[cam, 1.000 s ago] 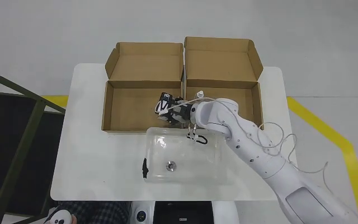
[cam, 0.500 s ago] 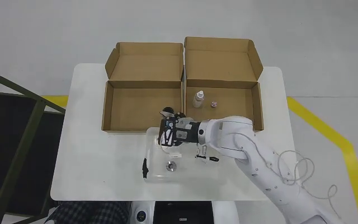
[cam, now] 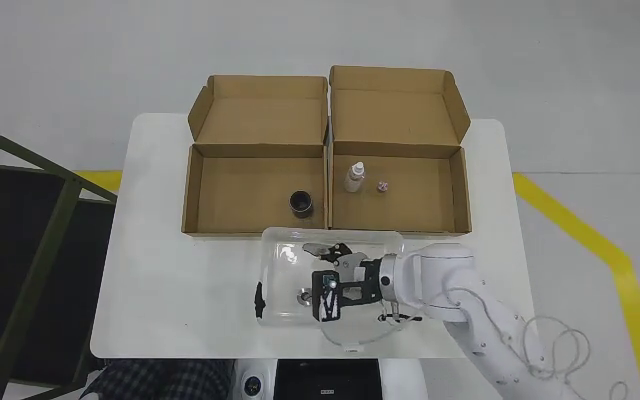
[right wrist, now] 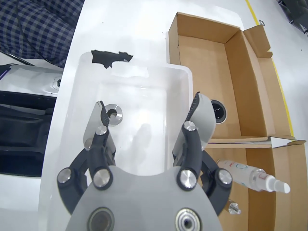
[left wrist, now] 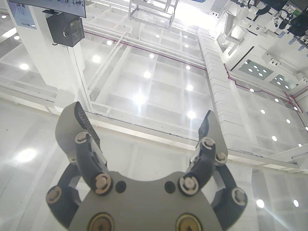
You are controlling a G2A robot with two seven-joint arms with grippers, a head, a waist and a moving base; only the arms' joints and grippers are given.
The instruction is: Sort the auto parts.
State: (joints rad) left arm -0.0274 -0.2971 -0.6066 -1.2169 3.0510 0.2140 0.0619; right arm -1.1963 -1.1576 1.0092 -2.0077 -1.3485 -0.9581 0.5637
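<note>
The right hand (right wrist: 150, 102) is held spread over the clear tray (right wrist: 190, 78). The metal ring (right wrist: 114, 114) lies just beside one finger, seemingly off-centre of the gap.

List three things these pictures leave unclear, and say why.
Silver washer: right wrist view, partly covered by a finger of the right claw.
Black ring: right wrist view, half behind the other finger.
Small part beside the bottle: top view, too small to identify.

White table (cam: 160, 260), cardboard boxes (cam: 240, 190), clear bin (cam: 283, 278)
</note>
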